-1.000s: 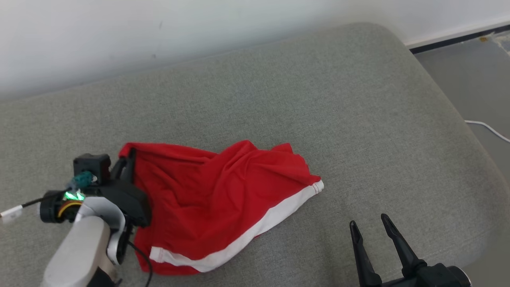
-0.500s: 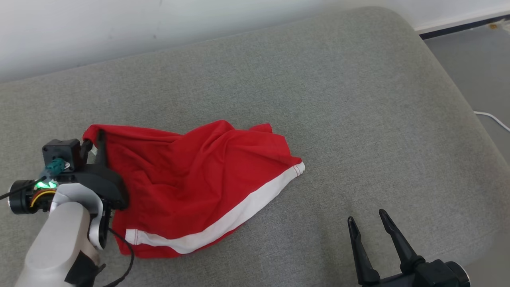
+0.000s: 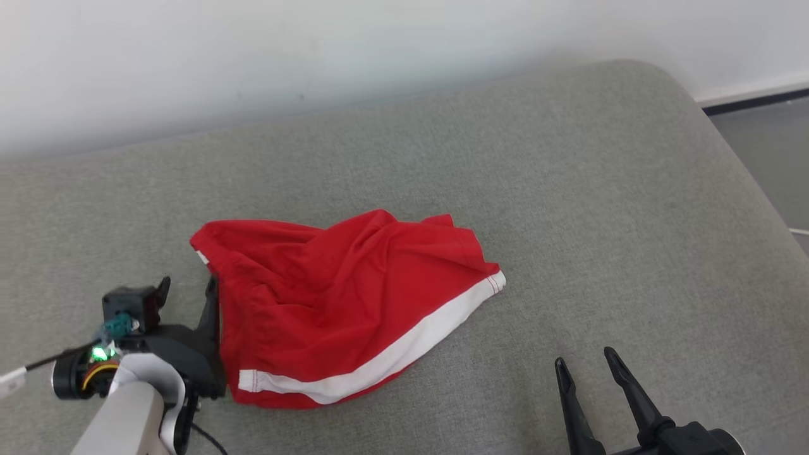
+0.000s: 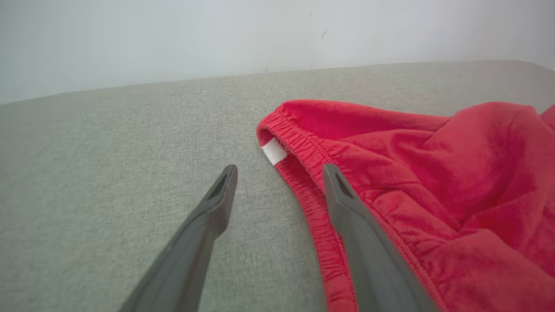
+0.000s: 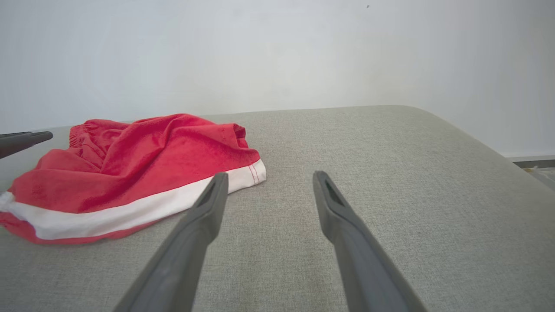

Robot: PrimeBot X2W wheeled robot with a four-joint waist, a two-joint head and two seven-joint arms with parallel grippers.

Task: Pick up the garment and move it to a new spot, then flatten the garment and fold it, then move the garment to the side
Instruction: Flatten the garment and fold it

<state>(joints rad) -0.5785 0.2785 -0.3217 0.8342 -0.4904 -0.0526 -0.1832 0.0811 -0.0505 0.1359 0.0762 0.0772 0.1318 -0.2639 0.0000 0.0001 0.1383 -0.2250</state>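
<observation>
Garment (image 3: 341,303), one, lies between left tool (image 3: 189,283) and right tool (image 3: 584,356).

We hold our left gripper (image 3: 189,289) at the frame's lower left, jaws spread wide; our right gripper (image 3: 584,359) sits lower right, jaws likewise apart.

head view looks down on the cushion (image 3: 569,189), wrist views low, facing the wall (image 5: 277,52), all share the garment (image 3: 328,303)
</observation>
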